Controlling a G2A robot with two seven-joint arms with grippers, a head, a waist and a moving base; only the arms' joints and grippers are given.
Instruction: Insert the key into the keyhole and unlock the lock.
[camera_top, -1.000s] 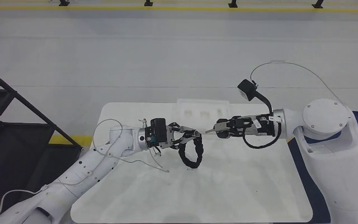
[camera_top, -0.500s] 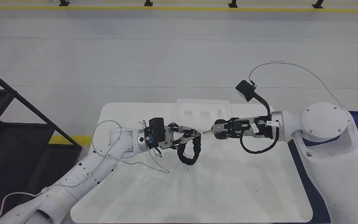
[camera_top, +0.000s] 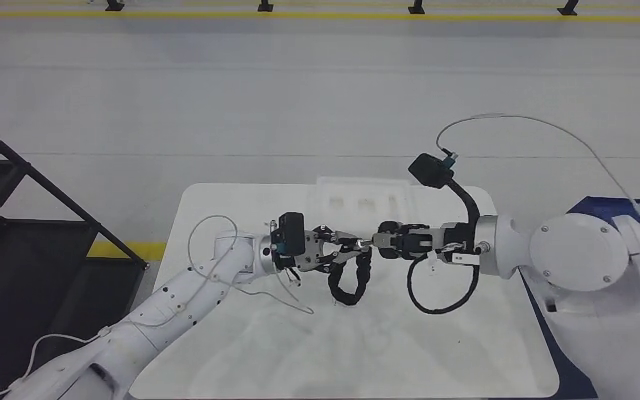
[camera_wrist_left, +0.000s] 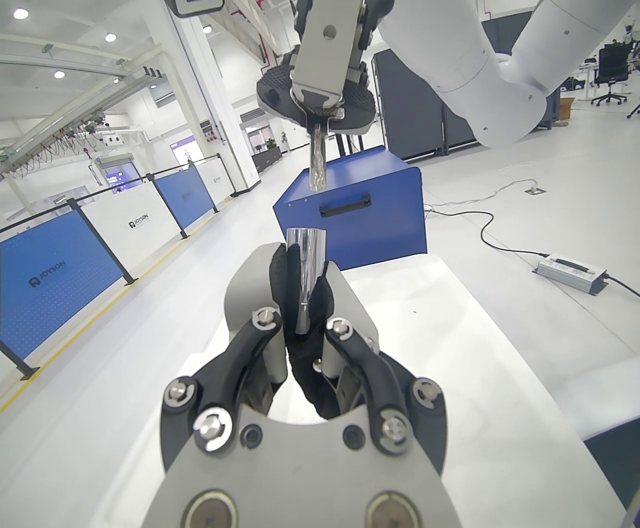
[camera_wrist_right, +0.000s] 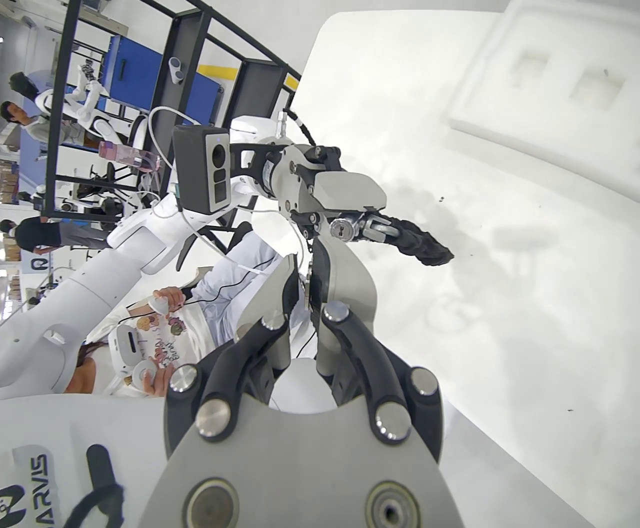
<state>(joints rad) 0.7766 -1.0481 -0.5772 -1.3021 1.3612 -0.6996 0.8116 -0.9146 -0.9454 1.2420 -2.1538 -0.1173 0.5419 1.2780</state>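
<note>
Now, L gripper (camera_wrist_left: 298, 280) clamps lock (camera_wrist_left: 306, 260); R gripper (camera_wrist_left: 320, 106) pinches key (camera_wrist_left: 317, 160). Key tip hovers near keyhole (camera_wrist_right: 342, 229), not touching, above table (camera_top: 450, 340).

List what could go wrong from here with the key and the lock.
1. The key hangs short of the keyhole, both held in mid-air; a slight offset could jam its tip against the face of the lock.
2. The jaws of the right gripper pinch only the key's head, so pushing may tilt it.
3. The left gripper holds the lock by its cylinder; turning could twist it loose.
</note>
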